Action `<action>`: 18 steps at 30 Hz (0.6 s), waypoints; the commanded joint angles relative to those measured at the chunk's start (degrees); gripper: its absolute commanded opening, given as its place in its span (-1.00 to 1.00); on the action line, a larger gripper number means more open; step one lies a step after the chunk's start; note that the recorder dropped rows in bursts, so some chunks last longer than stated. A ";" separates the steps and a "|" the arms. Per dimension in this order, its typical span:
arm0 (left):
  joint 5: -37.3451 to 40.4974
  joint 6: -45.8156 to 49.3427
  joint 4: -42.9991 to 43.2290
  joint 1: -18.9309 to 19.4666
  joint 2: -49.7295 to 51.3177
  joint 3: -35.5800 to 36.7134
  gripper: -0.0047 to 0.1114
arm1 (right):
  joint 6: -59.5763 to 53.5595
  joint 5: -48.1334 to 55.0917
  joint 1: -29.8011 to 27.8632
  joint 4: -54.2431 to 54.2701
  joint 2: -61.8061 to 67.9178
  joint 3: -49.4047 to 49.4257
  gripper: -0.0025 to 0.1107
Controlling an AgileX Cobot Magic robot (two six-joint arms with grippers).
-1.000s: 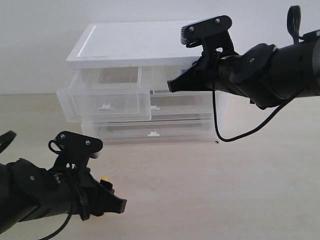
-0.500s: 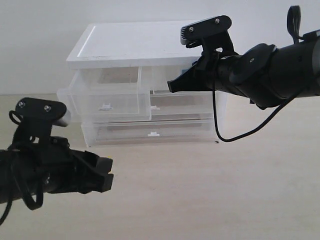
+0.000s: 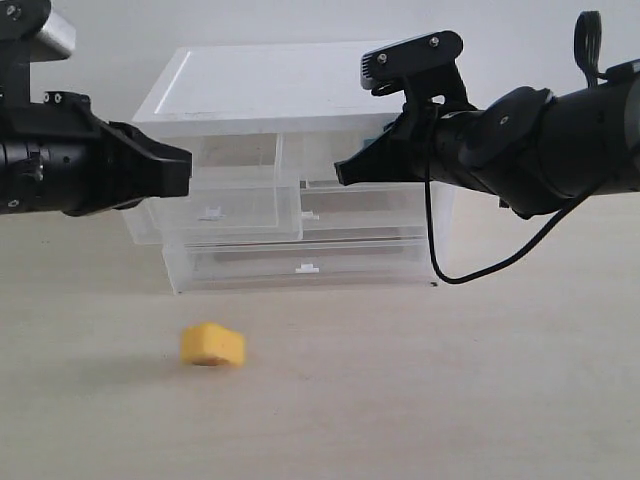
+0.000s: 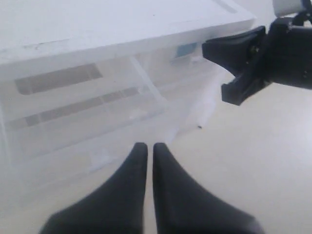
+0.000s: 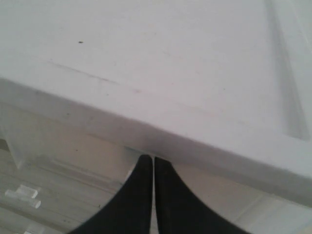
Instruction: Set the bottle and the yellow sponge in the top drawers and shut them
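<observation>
Two grippers show in the exterior view, and only this view shows the yellow sponge (image 3: 213,345). It lies alone on the table (image 3: 450,380), in front of the drawer unit (image 3: 270,90) and well below the left gripper (image 3: 180,170). That gripper hangs in the air by the unit's left side with its fingers pressed together and nothing between them.

The left wrist view confirms the clenched, empty jaws. It also looks down into the left top drawer (image 3: 215,195), which is pulled out and looks bare inside. This view and the exterior view show a small teal patch (image 4: 184,48) behind the translucent plastic under the white lid, just beside the right gripper (image 3: 342,172). Whether that patch is the bottle I cannot tell, and the bottle shows plainly in no view.

The right wrist view shows the lid, the drawer fronts and the tips of the right gripper, closed on nothing, pointing at the right top drawer (image 3: 325,155). From outside, those tips sit at that drawer's front, but I cannot tell whether they touch it.
</observation>
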 commanded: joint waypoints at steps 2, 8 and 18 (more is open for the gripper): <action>3.69 -0.27 3.12 0.53 -0.44 1.41 -0.85 | -0.61 -1.75 -0.42 -0.77 -0.52 -0.86 -0.96; 3.26 -0.15 5.75 0.53 -0.65 6.26 -0.83 | -0.61 -1.85 -0.42 -0.77 -0.52 -0.86 -0.96; -4.57 -5.38 6.83 0.53 -0.65 15.26 -0.15 | -0.61 -1.13 -0.42 -0.77 -0.52 -0.86 -0.96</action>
